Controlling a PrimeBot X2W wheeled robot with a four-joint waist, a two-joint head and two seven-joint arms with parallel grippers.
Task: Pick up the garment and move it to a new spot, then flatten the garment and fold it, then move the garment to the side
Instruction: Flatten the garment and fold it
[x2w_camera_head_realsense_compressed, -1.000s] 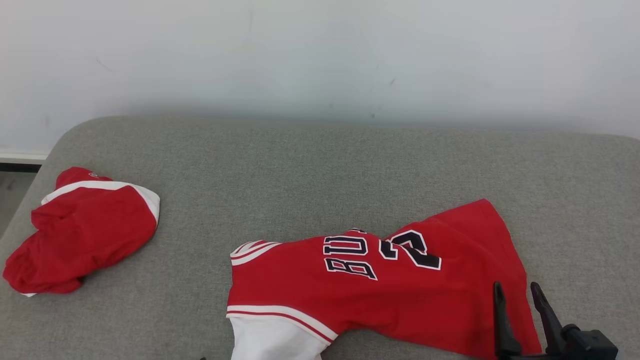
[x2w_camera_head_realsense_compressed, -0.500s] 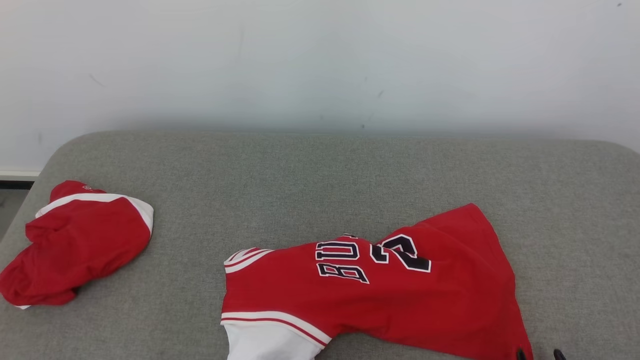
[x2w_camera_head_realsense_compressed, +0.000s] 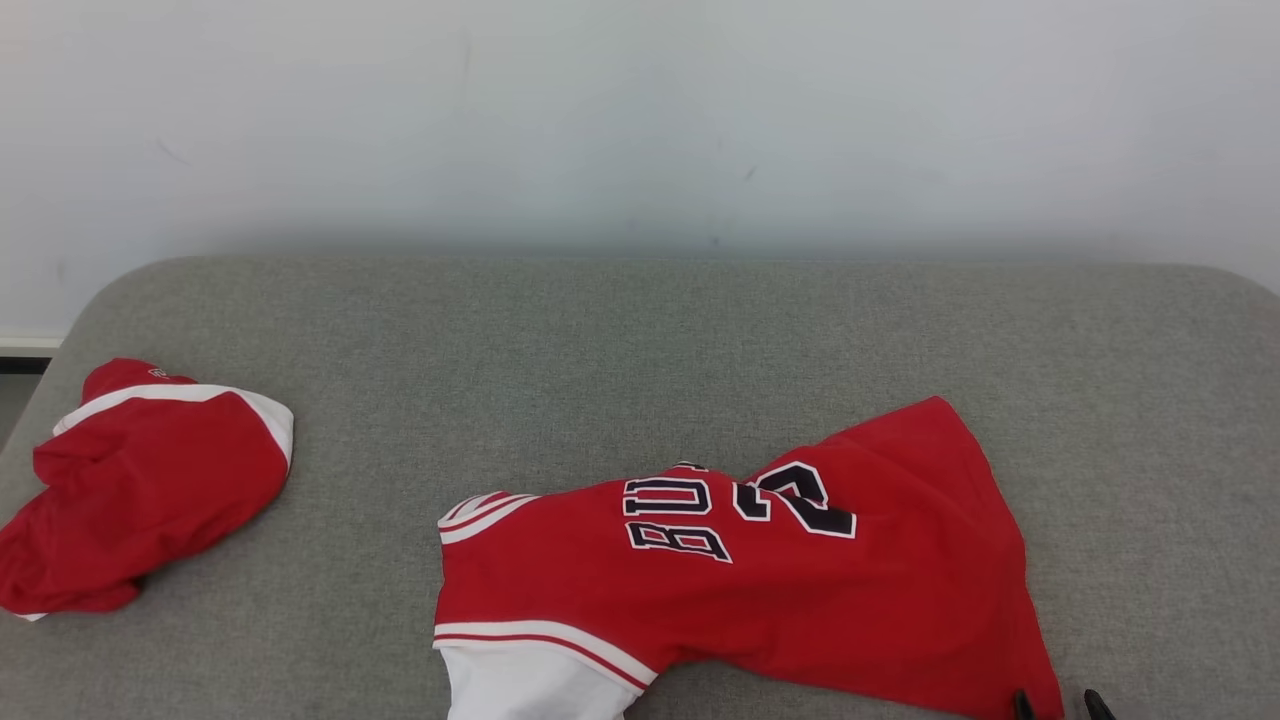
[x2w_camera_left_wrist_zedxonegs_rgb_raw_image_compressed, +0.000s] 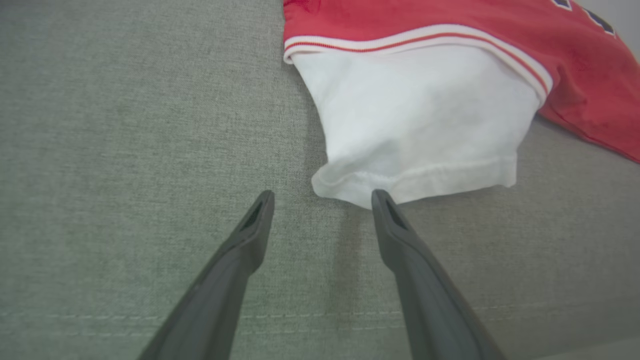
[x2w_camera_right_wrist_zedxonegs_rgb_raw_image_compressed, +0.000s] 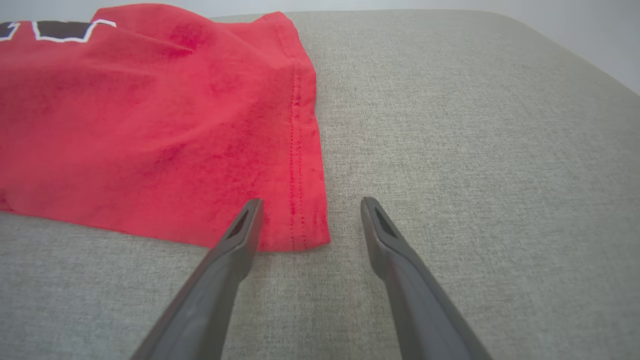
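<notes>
Near edge of grey cushion (x2w_camera_head_realsense_compressed: 640, 340): left gripper (x2w_camera_left_wrist_zedxonegs_rgb_raw_image_compressed: 322, 197) by the jersey's (x2w_camera_head_realsense_compressed: 760, 590) white sleeve (x2w_camera_left_wrist_zedxonegs_rgb_raw_image_compressed: 415, 125), right gripper (x2w_camera_right_wrist_zedxonegs_rgb_raw_image_compressed: 310, 205) by its red hem corner (x2w_camera_right_wrist_zedxonegs_rgb_raw_image_compressed: 300, 220), both spread and empty; jersey rumpled mid-cushion, second red garment (x2w_camera_head_realsense_compressed: 140, 490) bunched at the left edge, so I'd say flatten, fold and side move remain.

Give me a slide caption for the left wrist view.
Open left gripper points at the white sleeve of a red jersey lying on a gray cushion.
</notes>
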